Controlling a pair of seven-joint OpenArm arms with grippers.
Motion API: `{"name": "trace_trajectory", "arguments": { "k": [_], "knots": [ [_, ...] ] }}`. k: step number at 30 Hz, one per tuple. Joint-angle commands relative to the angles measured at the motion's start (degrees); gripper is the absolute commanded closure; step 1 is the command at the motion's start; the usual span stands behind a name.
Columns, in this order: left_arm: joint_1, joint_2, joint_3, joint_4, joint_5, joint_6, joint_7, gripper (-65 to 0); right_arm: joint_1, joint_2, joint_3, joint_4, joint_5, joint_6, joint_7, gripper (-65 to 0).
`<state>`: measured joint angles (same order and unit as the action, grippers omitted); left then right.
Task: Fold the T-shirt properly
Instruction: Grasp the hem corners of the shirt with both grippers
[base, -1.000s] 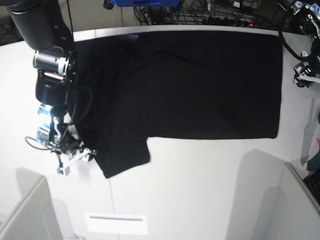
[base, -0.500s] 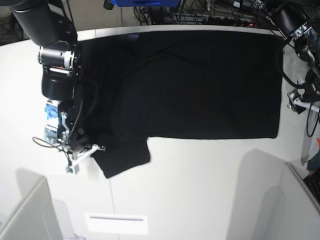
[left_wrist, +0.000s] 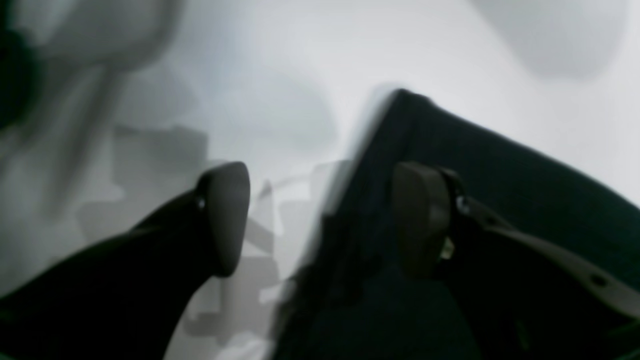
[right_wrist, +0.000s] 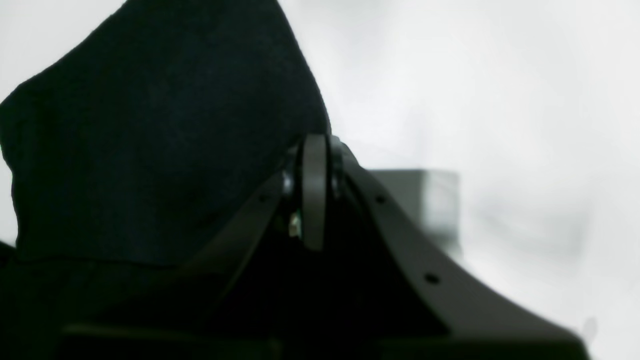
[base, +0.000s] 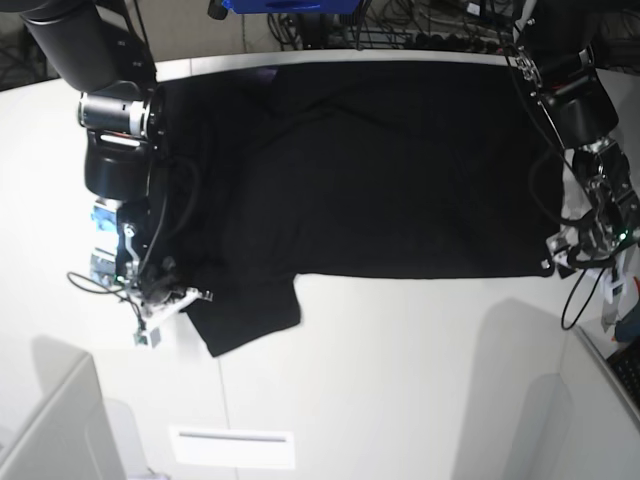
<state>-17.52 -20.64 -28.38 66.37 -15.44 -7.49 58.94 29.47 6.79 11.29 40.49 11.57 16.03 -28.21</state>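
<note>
Gripper on my right arm (right_wrist: 314, 200) is pressed fully together, its two pads meeting edge on in the right wrist view, and black cloth of the T-shirt (base: 400, 170) bulges up just behind and beside them. I can see the fabric running right up to the pads, yet I cannot tell for certain whether a fold is pinched between them. From the base camera this gripper (base: 190, 296) sits at the edge of the sleeve that juts out toward the near side of the table (base: 380, 380).

Biggest thing in view is the T-shirt itself: a broad black sheet lying flat across the far half of the white table, plain side up, its far hem close to the table's back edge, with that one sleeve sticking out below the body.

My left gripper (left_wrist: 320, 220) stands wide apart with nothing between the jaws. One finger (left_wrist: 225, 215) hangs over bare table, the other (left_wrist: 420, 220) over the cloth, so the shirt's edge runs between them. In the base view this gripper (base: 575, 245) hovers at the shirt's near corner on that side.

Smallest, a pale rectangular label (base: 232, 447) lies on the table near its front edge, well apart from the shirt.
</note>
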Motion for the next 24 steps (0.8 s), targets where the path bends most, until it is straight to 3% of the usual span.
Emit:
{"name": "trace_trajectory", "arguments": {
  "k": [1,5,15,19,24],
  "knots": [
    [-2.22,-1.11,0.38,-0.74,-0.25,0.06,-2.01,-42.8,0.9,0.2,0.01,0.26,-0.63,0.1,-1.38,0.0],
    [-4.06,-0.76,0.56,-4.52,-0.25,0.06,-5.44,-42.8,0.99,0.2,0.01,0.35,-0.63,0.1,-1.38,0.0],
    [-6.44,-0.59,0.82,-12.17,-0.25,0.06,-7.82,-42.8,0.99,0.2,0.01,0.35,-0.63,0.1,-1.38,0.0],
    [-6.88,-0.85,6.54,-14.72,-0.25,0.06,-9.49,-42.8,0.9,0.2,0.01,0.35,-0.63,0.1,-1.29,0.0],
    [-7.32,-0.67,7.68,-15.16,-0.6,0.06,-9.49,-42.6,0.9,0.2,0.01,0.35,-0.63,0.1,-1.29,0.0]
  ]
}}
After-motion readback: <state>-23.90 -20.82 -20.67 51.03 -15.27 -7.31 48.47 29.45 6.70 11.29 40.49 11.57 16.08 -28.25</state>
